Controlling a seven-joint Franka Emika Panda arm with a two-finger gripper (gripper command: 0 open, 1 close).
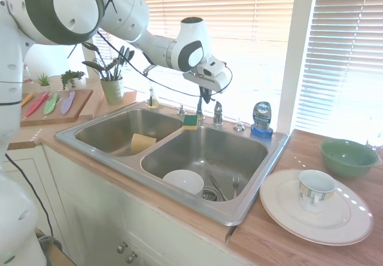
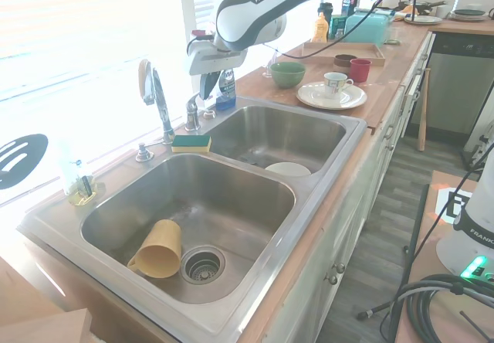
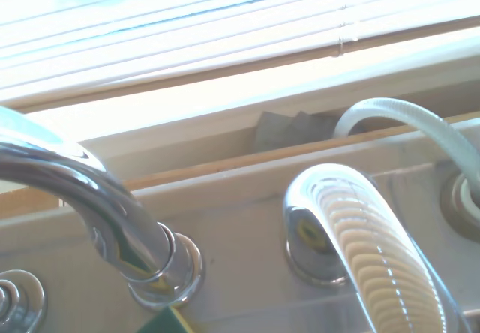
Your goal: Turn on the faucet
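We see the faucet standing on the sink's back rim, its lever handle just beside the spout. The tool hangs directly above that handle. Its fingers are together.

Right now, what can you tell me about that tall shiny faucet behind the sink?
The faucet is polished chrome: a thin gooseneck spout that rises from a round base on the back ledge of the steel double sink and arches high over the basins. Beside it stands its separate short lever handle, upright. No water runs from it. A green and yellow sponge lies just in front. The robot's gripper hangs close above the handle; whether it touches is unclear.
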